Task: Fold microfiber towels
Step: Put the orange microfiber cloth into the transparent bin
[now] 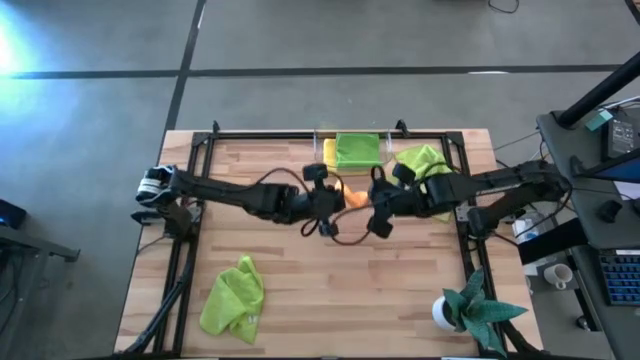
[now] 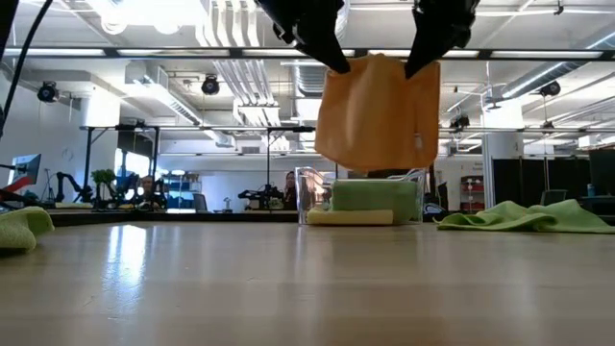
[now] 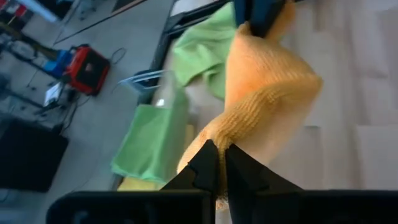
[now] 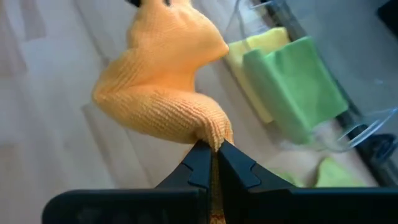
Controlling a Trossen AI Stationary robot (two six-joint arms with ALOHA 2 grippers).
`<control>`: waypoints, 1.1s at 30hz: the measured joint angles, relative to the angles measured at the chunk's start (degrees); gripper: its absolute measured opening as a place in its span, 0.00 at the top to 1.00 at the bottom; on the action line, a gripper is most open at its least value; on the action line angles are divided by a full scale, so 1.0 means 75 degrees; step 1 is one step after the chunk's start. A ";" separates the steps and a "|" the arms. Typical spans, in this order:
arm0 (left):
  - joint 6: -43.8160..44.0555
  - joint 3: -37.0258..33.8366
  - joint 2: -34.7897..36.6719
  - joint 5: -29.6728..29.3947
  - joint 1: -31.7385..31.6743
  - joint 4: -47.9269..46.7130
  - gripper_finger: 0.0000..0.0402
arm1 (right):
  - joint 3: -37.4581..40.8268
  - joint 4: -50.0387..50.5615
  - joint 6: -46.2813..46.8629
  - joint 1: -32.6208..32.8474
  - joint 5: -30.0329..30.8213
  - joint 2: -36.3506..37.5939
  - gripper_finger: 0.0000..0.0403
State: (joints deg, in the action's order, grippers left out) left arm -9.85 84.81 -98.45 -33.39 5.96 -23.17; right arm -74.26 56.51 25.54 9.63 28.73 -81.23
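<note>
Looking down from the high view: meeting over the middle of the bench (image 1: 330, 300), the left claw (image 1: 327, 203) and the right claw (image 1: 380, 205) sharing the orange towel (image 1: 352, 197), mostly hidden under the arms; sitting folded in the clear bin (image 1: 352, 152) at the far edge, a lime green towel (image 1: 357, 150); lying crumpled just right of the bin, a second green towel (image 1: 425, 160); lying bunched near the near left corner, a third green towel (image 1: 235, 296); standing at the near right corner, the teal plant (image 1: 478, 308). Looking across from the low view: hanging clear of the bench (image 2: 307, 288), the orange towel (image 2: 377, 113) draping limp from two top corners, sagging between them, suggesting something light, soft and floppy, with no stiffness to keep an edge straight. Looking from the left wrist view: clenching tight on one corner of the orange towel (image 3: 267, 106), the left claw (image 3: 222, 165), with the napped weave likely giving good friction. Looking from the right wrist view: pinching the other corner of the orange towel (image 4: 165, 87), the right claw (image 4: 215, 163), a yellow towel (image 4: 258, 68) showing under the green one (image 4: 295, 84) in the bin. Judging for handling: taking it by corners or hems, keeping it taut between both claws, since anything slack is likely to bunch.
</note>
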 joint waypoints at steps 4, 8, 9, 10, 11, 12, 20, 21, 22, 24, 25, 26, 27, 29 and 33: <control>-0.0324 0.0128 0.0003 -0.0015 -0.0370 0.0028 1.00 | -0.0027 -0.0298 -0.0751 -0.0542 -0.0007 0.0086 0.98; -0.0580 0.0131 0.0003 -0.0015 -0.0784 0.0030 1.00 | -0.0035 -0.0772 -0.1541 -0.1223 -0.0006 0.0143 0.98; -0.0598 0.0131 0.0003 -0.0016 -0.0897 0.0048 1.00 | -0.0035 -0.0871 -0.1724 -0.1401 -0.0008 0.0143 0.98; -0.0623 0.0131 0.0003 -0.0013 -0.1019 0.0096 1.00 | -0.0035 -0.0970 -0.1898 -0.1576 -0.0024 0.0138 0.98; -0.0733 0.0131 0.0003 -0.0011 -0.1138 0.0153 1.00 | -0.0035 -0.1084 -0.2067 -0.1767 -0.0054 0.0134 0.98; -0.0898 0.0131 0.0003 -0.0010 -0.1246 0.0218 1.00 | -0.0035 -0.1198 -0.2238 -0.1954 -0.0148 0.0133 0.98; -0.1633 0.0125 0.0003 0.0165 -0.2126 0.1182 1.00 | -0.0038 -0.2139 -0.3338 -0.3297 -0.0726 0.0114 0.98; -0.1762 0.0123 -0.0007 0.0205 -0.2240 0.1279 1.00 | -0.0038 -0.2232 -0.3474 -0.3464 -0.0836 0.0114 0.98; -0.1860 0.0120 -0.0035 0.0224 -0.2351 0.1385 1.00 | -0.0038 -0.2328 -0.3622 -0.3631 -0.0964 0.0111 0.98; -0.2082 0.0120 -0.0081 0.0354 -0.2554 0.1544 1.00 | -0.0038 -0.2573 -0.3873 -0.3936 -0.1147 0.0080 0.98; -0.2197 0.0117 -0.0111 0.0476 -0.2638 0.1610 1.00 | -0.0038 -0.2675 -0.3996 -0.4081 -0.1254 0.0056 0.98; -0.2319 0.0117 -0.0143 0.0621 -0.2719 0.1713 1.00 | -0.0038 -0.2808 -0.4110 -0.4214 -0.1402 0.0026 0.98; -0.2414 0.0117 -0.0191 0.0723 -0.2783 0.1846 1.00 | -0.0038 -0.2951 -0.4224 -0.4346 -0.1562 0.0002 0.98; -0.2705 0.0117 -0.0280 0.0780 -0.2912 0.2059 1.00 | -0.0039 -0.3140 -0.4447 -0.4561 -0.1817 -0.0065 0.98; -0.3383 0.0111 -0.0483 0.0796 -0.3147 0.2554 1.00 | -0.0041 -0.3264 -0.4808 -0.4950 -0.1897 -0.0225 0.98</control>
State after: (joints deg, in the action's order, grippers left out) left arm -35.23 85.65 -102.08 -27.42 -17.64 -4.01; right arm -74.56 32.04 -10.52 -27.49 14.50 -82.92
